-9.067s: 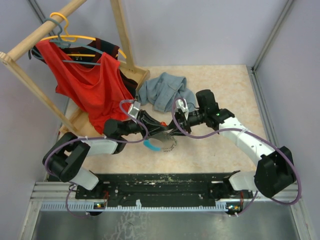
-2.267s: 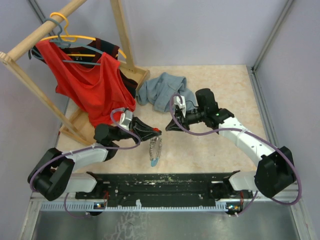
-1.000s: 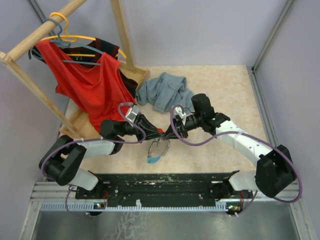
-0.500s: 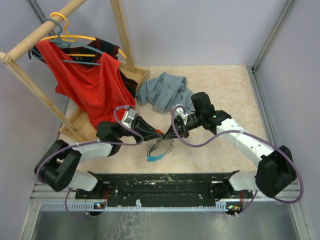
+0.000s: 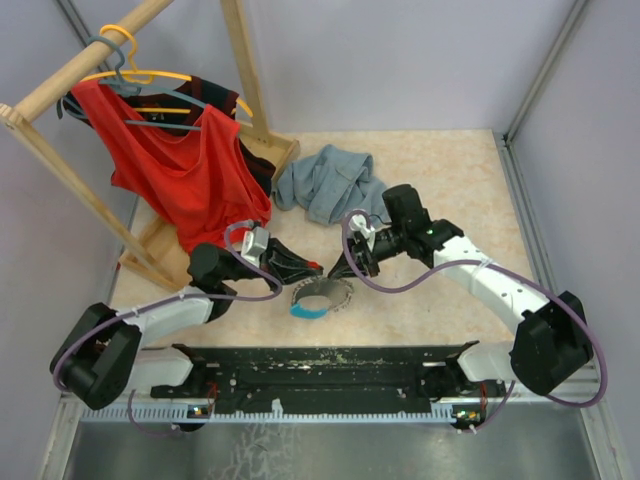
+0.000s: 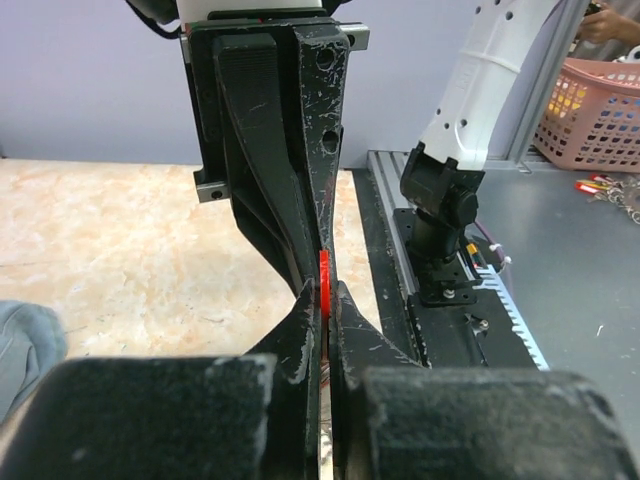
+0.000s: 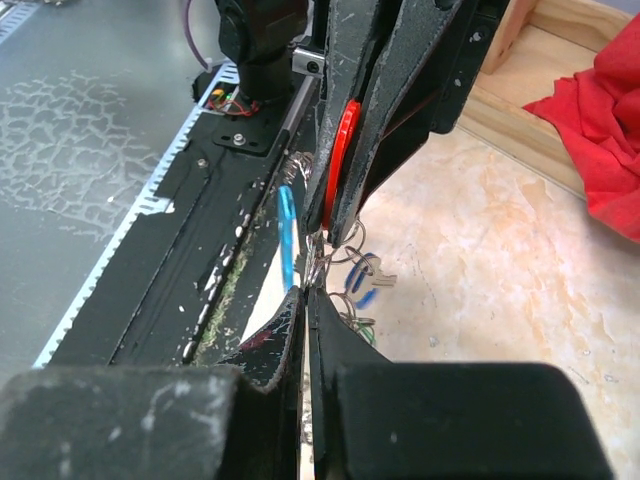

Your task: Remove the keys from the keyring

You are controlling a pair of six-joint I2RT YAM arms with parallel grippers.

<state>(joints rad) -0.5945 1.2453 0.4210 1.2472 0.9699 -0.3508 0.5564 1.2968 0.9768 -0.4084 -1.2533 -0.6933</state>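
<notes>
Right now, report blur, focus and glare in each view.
Left wrist view: the left gripper blurs to dark blocks along the bottom edge, but the red key head pinched at its tips is sharp. Right wrist view: the right gripper blurs the same way at the bottom; the keys beyond are smeared by motion. Top external view: evenly lit, no glare, keyring small and smeared by motion.

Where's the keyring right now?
Top view, mid-table: the keyring is on the bases' side of where the left gripper and right gripper nearly meet, its blue part nearest the black rail.
</notes>
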